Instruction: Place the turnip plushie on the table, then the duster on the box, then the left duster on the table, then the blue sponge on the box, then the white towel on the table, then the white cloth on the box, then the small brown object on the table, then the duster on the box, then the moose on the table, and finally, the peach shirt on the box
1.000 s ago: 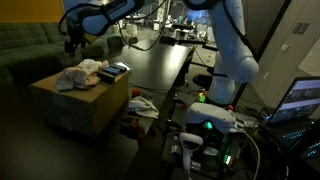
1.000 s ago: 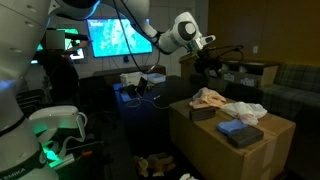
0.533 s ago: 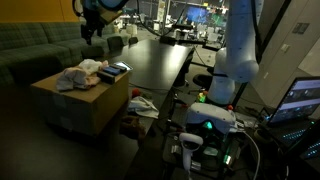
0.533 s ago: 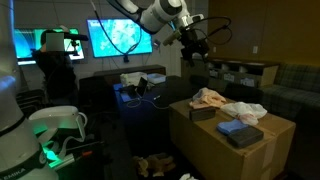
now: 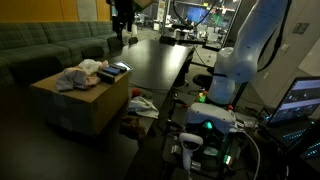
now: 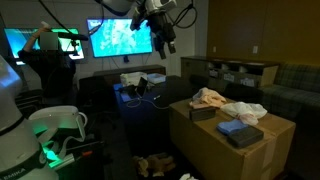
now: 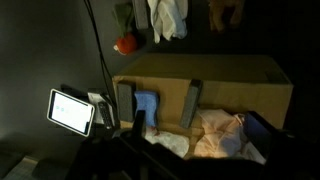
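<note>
A cardboard box (image 5: 85,108) stands on the long dark table (image 5: 155,62); a heap of pale cloths (image 5: 80,76) and a blue sponge (image 5: 115,70) lie on top; the gripper (image 5: 121,28) hangs high above the table's far end, too dark to read.

The room is dim. In an exterior view a dark green sofa (image 5: 40,50) runs along the left side. Beside it a long black table (image 5: 160,70) stretches away toward a brighter, cluttered far end. A laptop screen (image 5: 300,100) glows at the near right edge. In an exterior view a large wall screen (image 6: 122,38) shines blue on the far wall. To its right is a brownish-orange wall (image 6: 250,30), with a low shelf unit (image 6: 240,72) against it. The same sofa (image 6: 295,82) stands at the far right. The floor (image 6: 120,150) is dark.
</note>
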Controlling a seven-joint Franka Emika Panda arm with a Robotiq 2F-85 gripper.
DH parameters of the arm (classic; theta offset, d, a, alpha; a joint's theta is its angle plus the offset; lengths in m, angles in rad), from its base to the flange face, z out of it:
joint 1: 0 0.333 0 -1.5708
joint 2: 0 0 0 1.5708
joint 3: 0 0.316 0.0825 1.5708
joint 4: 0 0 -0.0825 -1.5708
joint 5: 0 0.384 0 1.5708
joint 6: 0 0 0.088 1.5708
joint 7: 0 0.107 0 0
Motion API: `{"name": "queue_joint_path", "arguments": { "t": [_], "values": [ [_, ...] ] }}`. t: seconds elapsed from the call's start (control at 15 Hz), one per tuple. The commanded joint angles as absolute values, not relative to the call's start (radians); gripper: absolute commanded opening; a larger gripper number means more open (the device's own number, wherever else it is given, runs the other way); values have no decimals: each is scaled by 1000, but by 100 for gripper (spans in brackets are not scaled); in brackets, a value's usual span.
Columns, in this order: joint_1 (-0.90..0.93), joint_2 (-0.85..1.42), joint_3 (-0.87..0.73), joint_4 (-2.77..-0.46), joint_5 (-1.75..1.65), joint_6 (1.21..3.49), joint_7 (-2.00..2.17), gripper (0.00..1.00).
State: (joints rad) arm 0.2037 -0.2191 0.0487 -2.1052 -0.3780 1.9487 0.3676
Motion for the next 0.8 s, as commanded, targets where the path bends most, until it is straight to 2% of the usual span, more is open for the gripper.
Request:
{"name": "queue_joint_path", "arguments": {
  "t": [0.0,0.2,0.47,0.53,0.73],
  "values": [
    [156,-470,102,-2289,-308,1877,375,100],
    [134,-649,110,-2399,-261,1817,352,100],
    [165,-887,29,-2534,-294,1767,342,100],
    [107,-747,98,-2448,-259,1775,338,100],
    [90,-801,104,-2477,-255,1773,328,100]
  ]
}}
